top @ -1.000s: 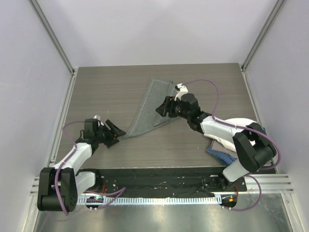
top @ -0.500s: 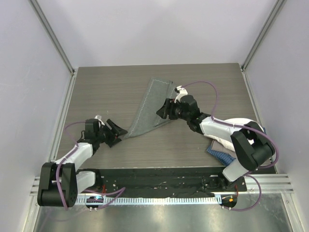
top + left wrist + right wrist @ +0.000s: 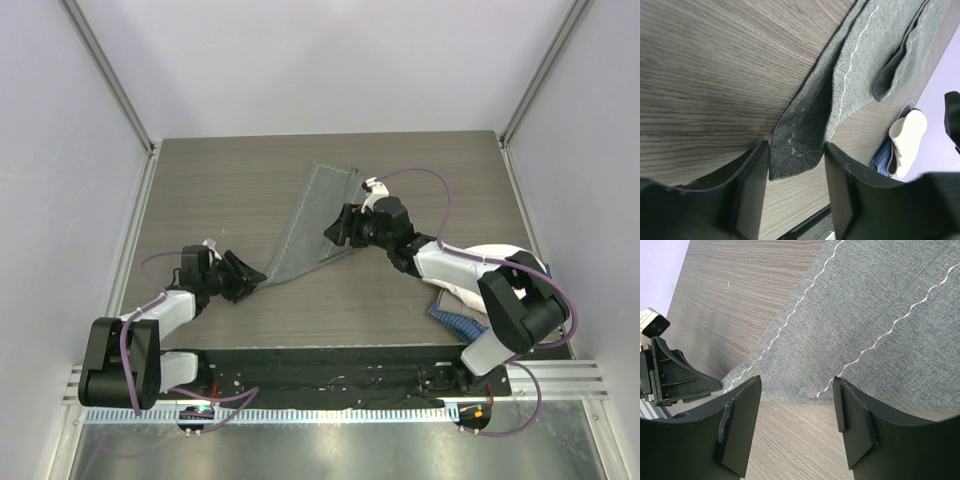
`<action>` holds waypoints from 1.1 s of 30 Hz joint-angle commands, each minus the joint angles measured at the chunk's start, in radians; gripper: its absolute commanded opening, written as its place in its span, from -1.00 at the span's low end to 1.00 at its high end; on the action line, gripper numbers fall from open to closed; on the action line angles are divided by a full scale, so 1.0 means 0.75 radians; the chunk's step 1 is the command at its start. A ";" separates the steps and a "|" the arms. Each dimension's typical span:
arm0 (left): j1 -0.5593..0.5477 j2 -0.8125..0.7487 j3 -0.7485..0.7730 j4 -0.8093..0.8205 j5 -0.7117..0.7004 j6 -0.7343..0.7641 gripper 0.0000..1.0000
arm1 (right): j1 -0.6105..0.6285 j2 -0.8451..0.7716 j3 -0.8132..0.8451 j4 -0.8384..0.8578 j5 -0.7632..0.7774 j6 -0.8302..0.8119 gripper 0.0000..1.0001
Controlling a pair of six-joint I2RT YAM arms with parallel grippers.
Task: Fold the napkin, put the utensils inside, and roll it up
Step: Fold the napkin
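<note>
On the wood table [image 3: 220, 190] the napkin [image 3: 310, 225] lies as it did a second ago — a folded strip, long axis running far-centre to near-left, tapering to a corner. The left gripper [image 3: 250, 275] has slid in and narrowed, jaws part-open astride that corner; the right gripper [image 3: 333, 228] — wide, empty — hovers over the near edge.

Grey wood-grain table [image 3: 220, 190] bears the napkin [image 3: 305, 220]; cream cloth [image 3: 482, 253], blue checked cloth [image 3: 455, 322] rightward.
</note>
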 commanded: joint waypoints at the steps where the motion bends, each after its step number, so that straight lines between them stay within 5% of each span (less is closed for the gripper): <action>1: -0.011 0.009 0.012 0.042 0.006 0.006 -0.05 | 0.006 -0.005 -0.003 0.063 0.029 0.004 0.34; 14: -0.017 0.103 0.039 0.102 0.041 0.014 -0.53 | 0.045 0.047 -0.001 0.073 0.015 -0.094 0.33; 21: -0.017 0.105 0.082 0.136 0.098 0.010 -1.00 | 0.179 0.104 0.038 0.094 0.060 -0.273 0.33; 33: -0.017 0.058 0.145 0.075 0.153 -0.017 -1.00 | 0.646 0.222 0.034 0.441 0.552 -0.737 0.36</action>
